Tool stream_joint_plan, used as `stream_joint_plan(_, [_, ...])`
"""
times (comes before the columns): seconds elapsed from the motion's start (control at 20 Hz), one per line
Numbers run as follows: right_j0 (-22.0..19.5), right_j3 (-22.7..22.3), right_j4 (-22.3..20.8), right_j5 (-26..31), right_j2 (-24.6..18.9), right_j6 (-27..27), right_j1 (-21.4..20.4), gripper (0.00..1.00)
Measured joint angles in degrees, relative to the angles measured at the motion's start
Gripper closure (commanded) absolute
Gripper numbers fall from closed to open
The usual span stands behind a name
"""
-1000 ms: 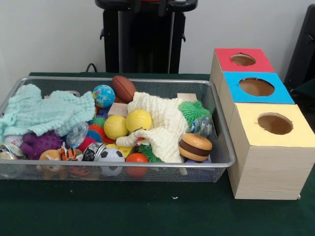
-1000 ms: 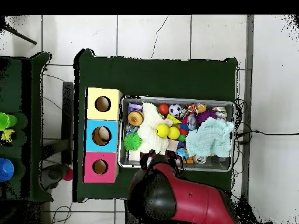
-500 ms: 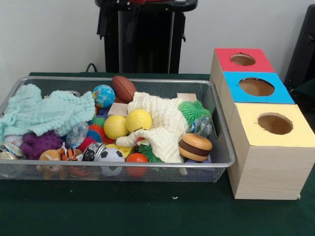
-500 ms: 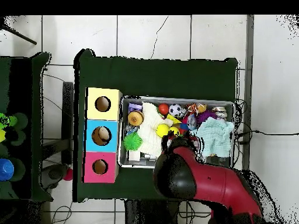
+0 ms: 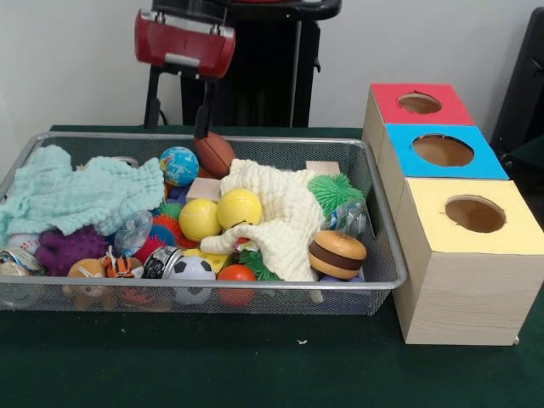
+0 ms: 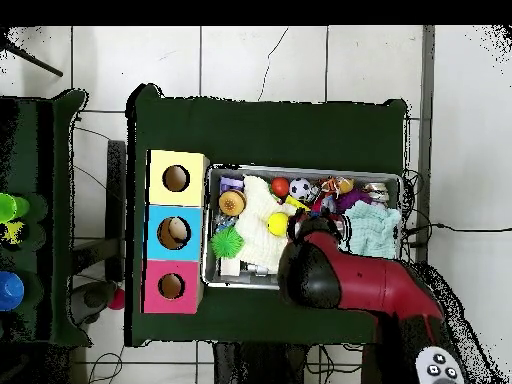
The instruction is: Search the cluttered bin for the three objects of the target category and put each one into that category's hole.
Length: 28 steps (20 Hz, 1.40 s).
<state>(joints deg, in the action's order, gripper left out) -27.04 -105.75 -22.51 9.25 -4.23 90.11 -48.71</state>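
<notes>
The silver wire-mesh bin [image 5: 212, 286] lies on the green table, full of toys. A tan-brown plush [image 5: 85, 270] and an orange tiger-striped plush [image 5: 121, 265] lie side by side at the bin's front left corner. I cannot make out a third plush. My gripper [image 5: 178, 129] hangs open and empty above the middle of the bin. The red-faced round hole [image 5: 419, 103] is on the farthest wooden box, right of the bin. In the overhead view my red arm [image 6: 340, 285] covers the gripper and the middle of the bin [image 6: 300, 169].
The blue-faced hole [image 5: 443, 150] and the yellow-faced hole [image 5: 474, 213] are on the nearer boxes. A mint cloth [image 5: 76, 194] and a cream cloth [image 5: 285, 212] cover parts of the pile. A purple spiky ball [image 5: 68, 248], a toy burger [image 5: 337, 254] and yellow balls [image 5: 219, 214] lie among the clutter.
The gripper has come down into the front view from the top edge. In the overhead view the arm has swung over the bin, towards the mint cloth's side.
</notes>
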Motion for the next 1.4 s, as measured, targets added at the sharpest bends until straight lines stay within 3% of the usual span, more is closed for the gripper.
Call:
stream_joint_plan(0.35, [-2.3, 5.3, -2.2, 0.0, -1.3, 0.0, 6.3, 0.00])
stream_joint_plan(0.9, [-8.3, 10.8, -5.5, 0.0, -6.9, 0.0, 10.0, 0.00])
stream_joint_plan(1.4, [-10.8, 15.9, -9.5, 0.0, -10.4, 0.0, 13.5, 0.00])
